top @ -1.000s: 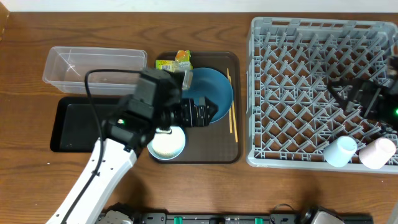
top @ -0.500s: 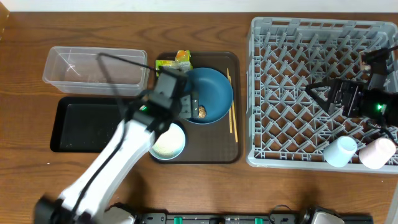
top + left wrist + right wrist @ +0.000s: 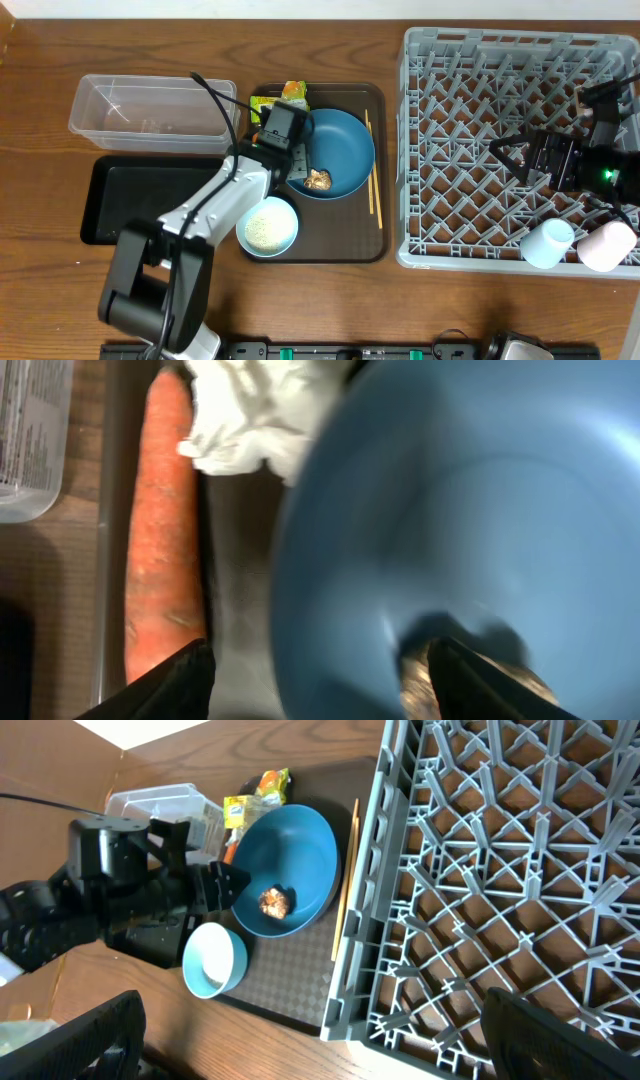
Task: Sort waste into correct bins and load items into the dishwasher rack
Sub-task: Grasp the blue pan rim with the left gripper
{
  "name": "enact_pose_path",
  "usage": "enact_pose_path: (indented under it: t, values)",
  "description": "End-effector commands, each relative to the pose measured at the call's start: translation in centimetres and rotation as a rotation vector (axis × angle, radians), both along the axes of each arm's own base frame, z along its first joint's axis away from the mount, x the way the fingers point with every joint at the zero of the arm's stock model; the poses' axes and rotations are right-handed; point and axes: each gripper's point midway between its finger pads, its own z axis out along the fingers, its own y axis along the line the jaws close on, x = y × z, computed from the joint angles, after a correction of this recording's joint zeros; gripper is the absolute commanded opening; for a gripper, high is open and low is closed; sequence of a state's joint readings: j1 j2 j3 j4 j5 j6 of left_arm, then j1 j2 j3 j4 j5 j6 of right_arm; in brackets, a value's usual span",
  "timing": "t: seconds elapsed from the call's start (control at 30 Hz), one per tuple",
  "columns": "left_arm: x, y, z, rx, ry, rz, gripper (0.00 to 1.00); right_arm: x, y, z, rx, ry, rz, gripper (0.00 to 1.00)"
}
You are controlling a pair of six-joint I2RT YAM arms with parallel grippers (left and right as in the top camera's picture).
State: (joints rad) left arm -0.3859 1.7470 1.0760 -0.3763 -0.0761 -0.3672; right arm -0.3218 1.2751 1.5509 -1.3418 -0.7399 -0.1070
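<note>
Left claw (image 3: pixel 325 685): released; I see its fingers astride the rim of the blue bowl (image 3: pixel 470 510).
Carrot (image 3: pixel 160 530): on the serving tray (image 3: pixel 372 245), just outside one finger, at 10 o'clock from the claw in the wrist view.
Carrot axis: 12 to 6.
Brown lump (image 3: pixel 319 180): inside the bowl.
Nearer arm: the left, I judge.
Right claw (image 3: pixel 315 1020): released, over the rack (image 3: pixel 500 870), well apart.

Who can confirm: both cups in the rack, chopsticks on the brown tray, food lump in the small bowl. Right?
No. The food lump lies in the blue bowl, not the small bowl, which holds rice; the overhead view shows it. Cups in the rack and chopsticks on the brown tray are right.
</note>
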Motion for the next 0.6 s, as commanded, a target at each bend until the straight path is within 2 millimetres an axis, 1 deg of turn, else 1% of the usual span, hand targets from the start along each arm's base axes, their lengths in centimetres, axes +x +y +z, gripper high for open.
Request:
enact_pose_path:
  t: [0.0,0.07,0.1,0.13,0.23,0.33,0.4,0.43,0.5,0.57]
  values:
    - [0.5,-0.5,-1.4,-0.071,0.036,0.004,0.66,0.0,0.4,-0.1,-0.013,-0.005,0.023,0.99]
    - [0.7,-1.2,-1.9,-0.124,0.048,-0.011,0.59,0.0,0.4,-0.1,-0.015,-0.009,0.023,0.99]
    - [0.8,-1.2,-2.1,-0.136,0.054,-0.011,0.52,0.1,0.3,-0.1,-0.015,-0.010,0.022,0.99]
    - [0.8,-1.1,-2.2,-0.137,0.057,-0.006,0.47,0.1,0.3,-0.1,-0.015,-0.009,0.022,0.99]
    - [1.0,-0.6,-2.5,-0.133,0.058,0.006,0.41,0.0,0.3,-0.1,-0.016,-0.006,0.021,0.99]
    - [1.1,-0.3,-2.6,-0.134,0.057,0.012,0.22,0.0,0.3,-0.1,-0.017,-0.007,0.021,0.99]
    - [1.1,-0.4,-2.6,-0.133,0.058,0.012,0.19,0.0,0.3,-0.1,-0.018,-0.007,0.021,0.99]
    - [1.1,-0.4,-2.6,-0.133,0.058,0.011,0.15,0.0,0.3,-0.1,-0.018,-0.007,0.021,0.99]
    - [1.1,-0.4,-2.6,-0.133,0.058,0.010,0.13,0.0,0.3,-0.1,-0.018,-0.007,0.021,0.99]
    - [1.1,-0.4,-2.6,-0.120,0.055,-0.017,0.13,0.0,0.3,-0.1,-0.017,-0.007,0.021,0.99]
